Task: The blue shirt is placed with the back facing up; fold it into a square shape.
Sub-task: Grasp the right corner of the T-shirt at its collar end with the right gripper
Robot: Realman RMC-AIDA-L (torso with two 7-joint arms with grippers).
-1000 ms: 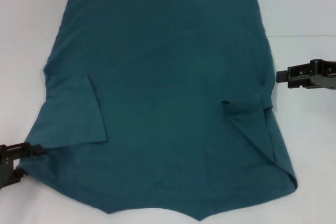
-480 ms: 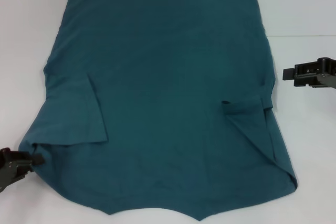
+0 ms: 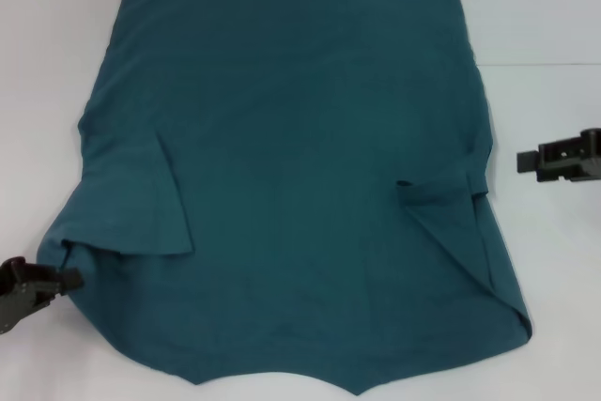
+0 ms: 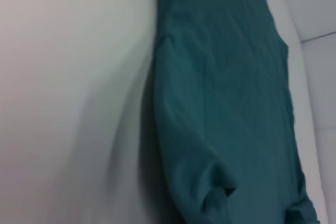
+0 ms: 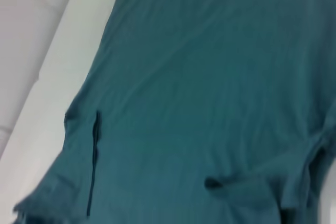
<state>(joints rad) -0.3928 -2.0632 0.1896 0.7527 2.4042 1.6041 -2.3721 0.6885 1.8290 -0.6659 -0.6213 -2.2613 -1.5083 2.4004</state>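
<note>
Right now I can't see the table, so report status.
Left gripper at blue shirt's near-left edge. Right gripper off its right side. Both sleeves folded in. Nothing obstructing.

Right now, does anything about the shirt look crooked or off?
Mostly tidy: the blue shirt lies flat with both sleeves folded inward. The left sleeve's corner is lifted and bunched beside the left gripper. The right gripper is off the cloth.
</note>
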